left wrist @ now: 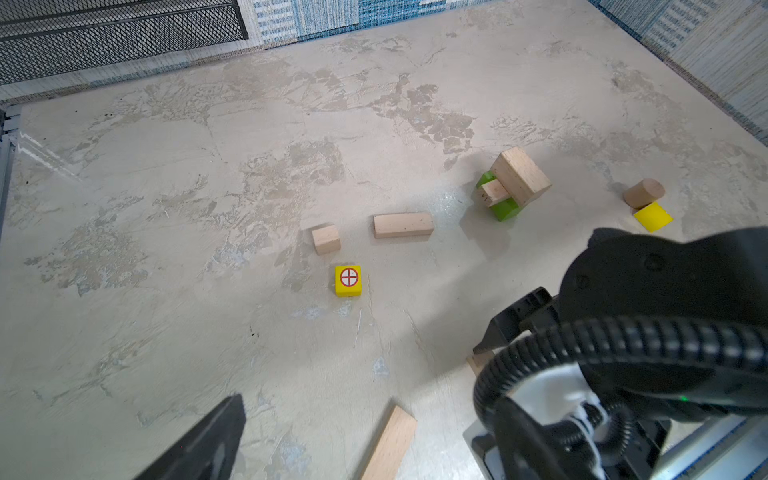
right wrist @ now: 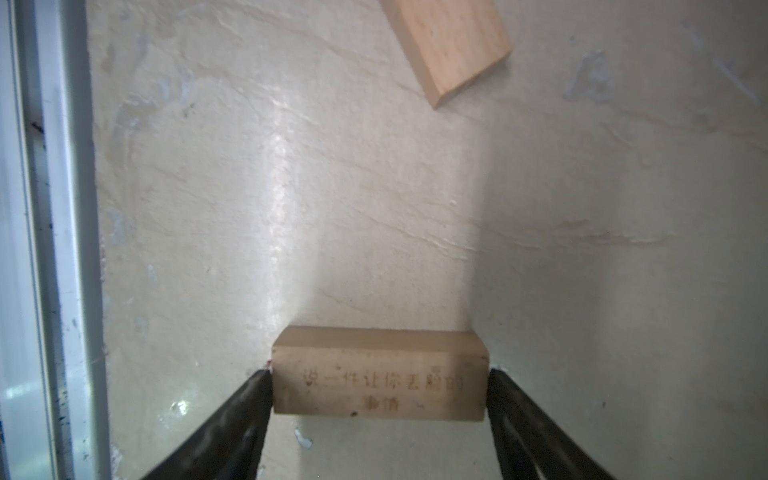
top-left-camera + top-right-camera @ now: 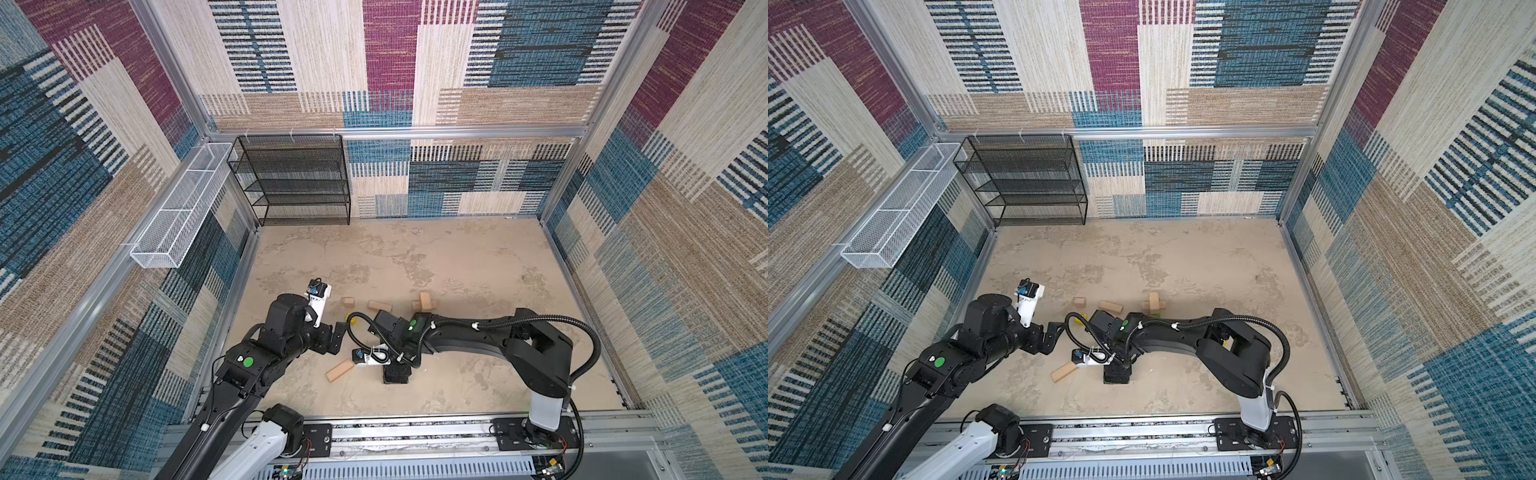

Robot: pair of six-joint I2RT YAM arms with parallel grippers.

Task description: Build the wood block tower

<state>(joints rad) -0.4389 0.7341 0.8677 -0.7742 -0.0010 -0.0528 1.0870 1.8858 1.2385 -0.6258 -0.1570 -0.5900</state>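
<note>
The wood block tower (image 3: 426, 301) (image 1: 513, 183) is a green oblong with tan bricks laid crosswise on it. My right gripper (image 2: 379, 395) (image 3: 395, 374) points down near the table's front and is shut on a tan printed brick (image 2: 378, 374), with a fingertip on each end. Another tan brick (image 3: 340, 370) (image 2: 449, 45) lies flat just left of it. My left gripper (image 3: 338, 332) hovers open and holds nothing; both of its fingers (image 1: 208, 440) show. Loose on the table are a tan cube (image 1: 326, 239), a tan brick (image 1: 403, 225), a red-marked yellow cube (image 1: 348, 280), a tan round piece (image 1: 643, 193) and a yellow piece (image 1: 652, 217).
A black mesh shelf (image 3: 293, 178) stands at the back left corner. A white wire basket (image 3: 178, 208) hangs on the left wall. The right arm and its cable (image 1: 623, 332) reach across in front of the left gripper. A metal rail (image 3: 415, 432) runs along the front edge.
</note>
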